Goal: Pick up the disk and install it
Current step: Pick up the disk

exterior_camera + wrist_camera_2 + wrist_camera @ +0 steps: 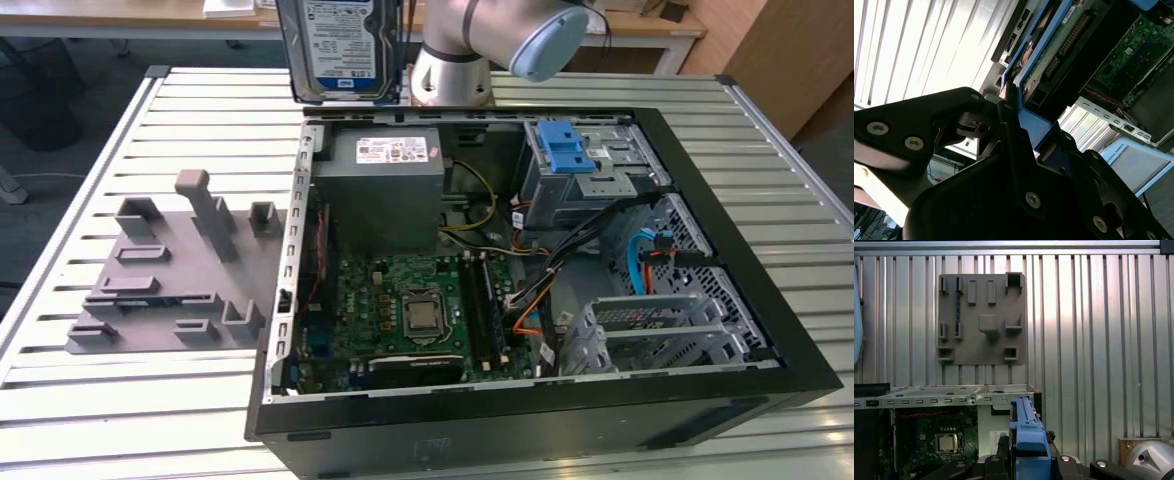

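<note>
One disk (343, 55) between fingers (1010, 135); blue-and-white label (342, 30)

Desk (160, 400): pale slatted metal top, ribs running crosswise in the exterior view. A grey moulded fixture plate (174, 290) lies flat toward the exterior view's left, just beside an open black computer case (534, 425) that lies on its side. The arm's base (451, 85) stands on the far side, just beyond the case.
</note>
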You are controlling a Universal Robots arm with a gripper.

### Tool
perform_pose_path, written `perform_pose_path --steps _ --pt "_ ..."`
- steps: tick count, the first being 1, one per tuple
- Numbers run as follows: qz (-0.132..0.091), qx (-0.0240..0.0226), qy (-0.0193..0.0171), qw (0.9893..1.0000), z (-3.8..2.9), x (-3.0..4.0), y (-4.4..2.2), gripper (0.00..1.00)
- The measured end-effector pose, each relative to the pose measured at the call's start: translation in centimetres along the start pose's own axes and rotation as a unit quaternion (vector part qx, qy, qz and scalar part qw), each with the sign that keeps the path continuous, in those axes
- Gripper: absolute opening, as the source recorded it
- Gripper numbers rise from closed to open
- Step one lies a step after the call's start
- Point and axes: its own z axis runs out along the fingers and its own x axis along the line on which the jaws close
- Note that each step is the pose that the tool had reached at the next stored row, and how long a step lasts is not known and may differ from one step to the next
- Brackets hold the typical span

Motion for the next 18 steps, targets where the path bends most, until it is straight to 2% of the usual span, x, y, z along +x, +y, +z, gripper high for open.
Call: perform_pose_path --steps 18 --pt "0.0 0.0 0.0 1.0 -0.02 -0.04 -1.42 0.36"
